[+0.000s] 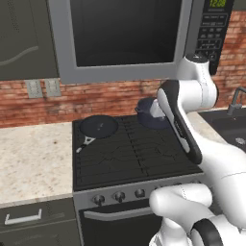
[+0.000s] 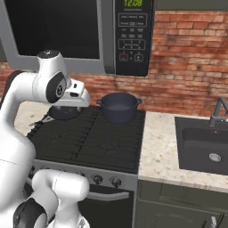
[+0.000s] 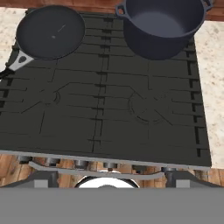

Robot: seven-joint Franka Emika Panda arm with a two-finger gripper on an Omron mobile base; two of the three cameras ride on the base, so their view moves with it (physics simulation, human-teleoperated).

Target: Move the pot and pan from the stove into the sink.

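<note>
The pot [image 3: 162,26] and the pan [image 3: 50,31] both sit empty on the back grates of the stove [image 3: 105,109], pot right, pan left, while the sink [image 2: 202,147] in the counter [image 2: 158,147] holds nothing and the fingers stand wide above the stove, gripping nothing.

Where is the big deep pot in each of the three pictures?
Left base view: the pot sits at the stove's back right corner, partly hidden behind the white arm.
Right base view: the pot sits in the upper middle, on the stove's back right burner.
Hand view: the pot is at the top right.
Shared landmark: the black stove grates, with the pan at the other back corner.
</note>
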